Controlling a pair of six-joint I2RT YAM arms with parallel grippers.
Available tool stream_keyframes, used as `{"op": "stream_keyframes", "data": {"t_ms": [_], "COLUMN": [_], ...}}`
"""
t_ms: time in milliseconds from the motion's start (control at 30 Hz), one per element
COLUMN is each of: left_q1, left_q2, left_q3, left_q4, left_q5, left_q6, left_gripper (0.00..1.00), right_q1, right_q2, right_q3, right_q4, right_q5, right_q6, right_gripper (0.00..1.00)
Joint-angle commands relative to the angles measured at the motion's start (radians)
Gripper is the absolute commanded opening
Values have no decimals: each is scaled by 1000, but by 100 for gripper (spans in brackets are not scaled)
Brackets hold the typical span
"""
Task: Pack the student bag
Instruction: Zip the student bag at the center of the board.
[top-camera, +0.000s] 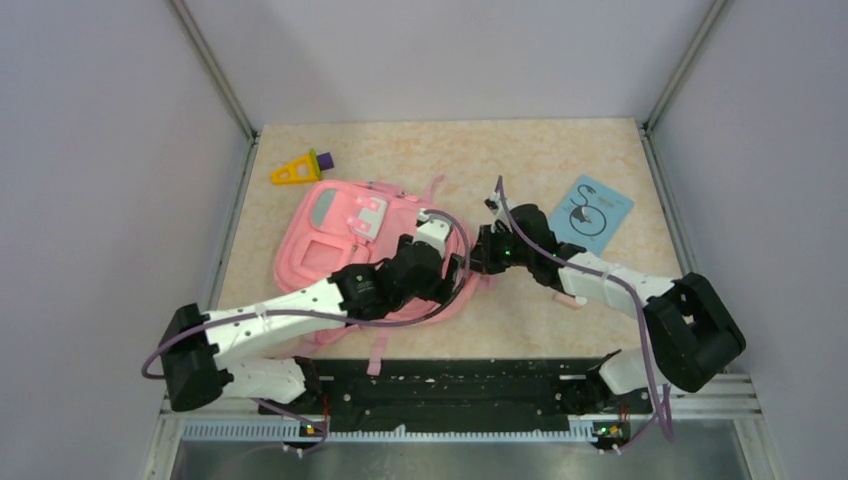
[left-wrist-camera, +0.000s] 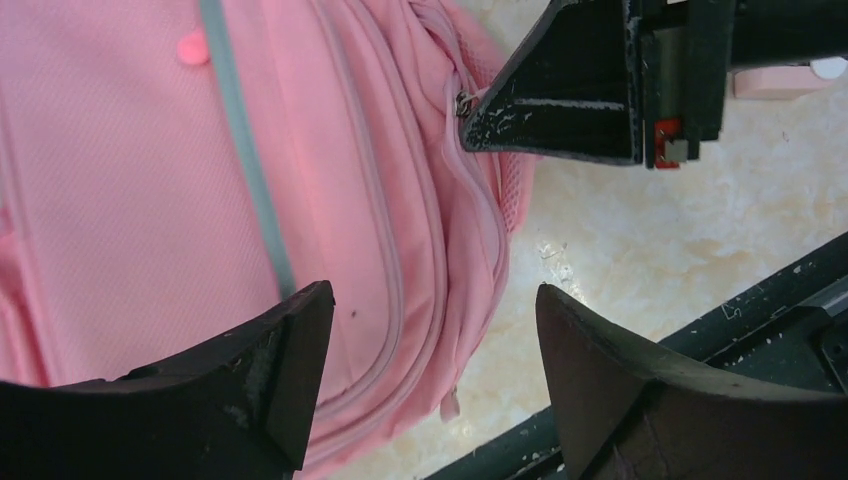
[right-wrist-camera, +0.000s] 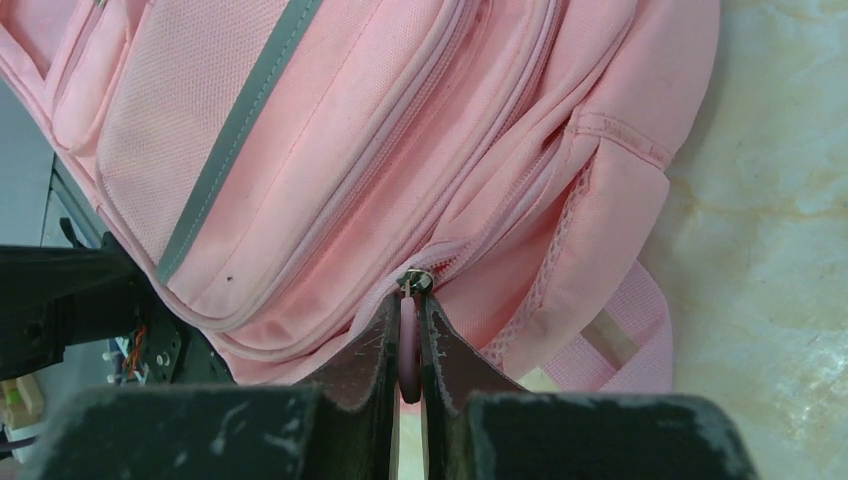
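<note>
You have the student bag (top-camera: 340, 245) lying flat on the desk (top-camera: 560, 150), left of centre, front panel up, with 1 pink strap (top-camera: 378, 350) trailing toward the near edge. Both arms meet at the bag's right side. Your left end effector (left-wrist-camera: 432, 300) is spread wide: in the left wrist view its 2 dark fingers stand well apart above the bag's right edge, with only pink fabric and bare desk showing between them, and nothing is gripped. Your right end effector (right-wrist-camera: 410, 300) is pressed together, pinching the pink zipper pull (right-wrist-camera: 409, 350); the small metal slider (right-wrist-camera: 415, 280) sits just beyond its fingertips, on the zipper line that curves round the bag's side. The left wrist view shows the same contact from the other side, the right fingertip touching the slider at the bag's edge. Whether the compartment is parted at that zipper cannot be told from these views. Elsewhere on the desk, a blue booklet (top-camera: 592, 213) lies well apart to the right of the bag, and a yellow triangular toy (top-camera: 296, 170) with a purple piece (top-camera: 322, 159) touching it lies near the bag's far left corner.
</note>
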Motion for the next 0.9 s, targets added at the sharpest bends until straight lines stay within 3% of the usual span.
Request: {"op": "stream_keyframes", "data": {"t_ms": [0, 200, 300, 567, 733, 867], "left_q1": [34, 45, 50, 42, 33, 28], "left_q2": [114, 278, 357, 473, 421, 352], "left_q3": [69, 119, 133, 193, 123, 53], "left_q4": [170, 181, 165, 43, 67, 44], "left_q5": [151, 195, 155, 175, 199, 207], "left_q6": [104, 133, 138, 114, 87, 66], "left_gripper": [79, 78, 71, 2, 0, 0], "right_q1": [20, 20, 20, 20, 11, -35], "right_q2": [-109, -157, -167, -177, -175, -161], "right_q3": [-13, -28, -38, -41, -5, 0], "right_q4": [68, 43, 48, 0, -114, -112], "right_q5": [-18, 1, -1, 54, 168, 142], "right_q6": [40, 37, 36, 0, -30, -27], "right_gripper": [0, 0, 0, 0, 0, 0]}}
